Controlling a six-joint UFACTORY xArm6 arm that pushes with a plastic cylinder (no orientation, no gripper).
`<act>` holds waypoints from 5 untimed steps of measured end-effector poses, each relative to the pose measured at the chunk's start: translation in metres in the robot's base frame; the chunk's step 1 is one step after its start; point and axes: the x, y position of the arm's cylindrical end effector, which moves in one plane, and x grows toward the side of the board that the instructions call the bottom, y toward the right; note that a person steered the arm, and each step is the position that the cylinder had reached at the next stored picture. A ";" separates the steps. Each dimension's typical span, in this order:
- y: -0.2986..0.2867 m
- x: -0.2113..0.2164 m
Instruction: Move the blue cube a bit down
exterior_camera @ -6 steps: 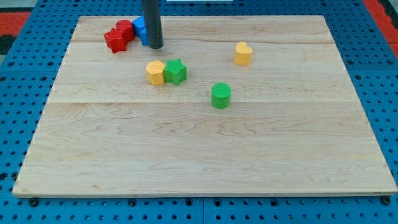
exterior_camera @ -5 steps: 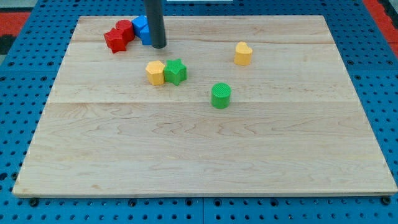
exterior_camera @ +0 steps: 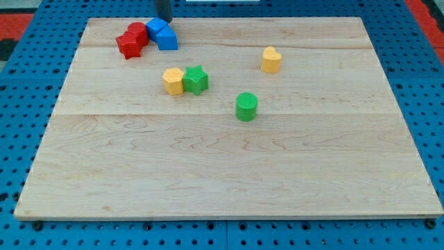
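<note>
A: Item one, the rod?

B: My tip (exterior_camera: 162,20) is sitting at the view's top edge of the wooden board (exterior_camera: 229,167), just above the blue cube (exterior_camera: 165,36) and close to touching it. The arm is carrying no gripper, so there is nothing opening or closing; only the rod's short lower end is showing.

A: Item two, the task's block?

B: The blue cube is lying near the board's top-left part, its left side pressing against the red block (exterior_camera: 133,39), whose exact shape I cannot make out beyond two joined lumps.

A: Remaining stock?

B: A yellow block (exterior_camera: 173,80), looking roughly hexagonal, and a green star (exterior_camera: 196,80) are sitting side by side and touching, below the blue cube and well apart from it. A green cylinder (exterior_camera: 246,106) is standing lower and to the view's right of that pair. A yellow heart-shaped block (exterior_camera: 271,60) is resting alone toward the view's upper right.
</note>
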 end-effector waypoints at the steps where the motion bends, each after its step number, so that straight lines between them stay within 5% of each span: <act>1: 0.000 0.000; 5: 0.010 0.020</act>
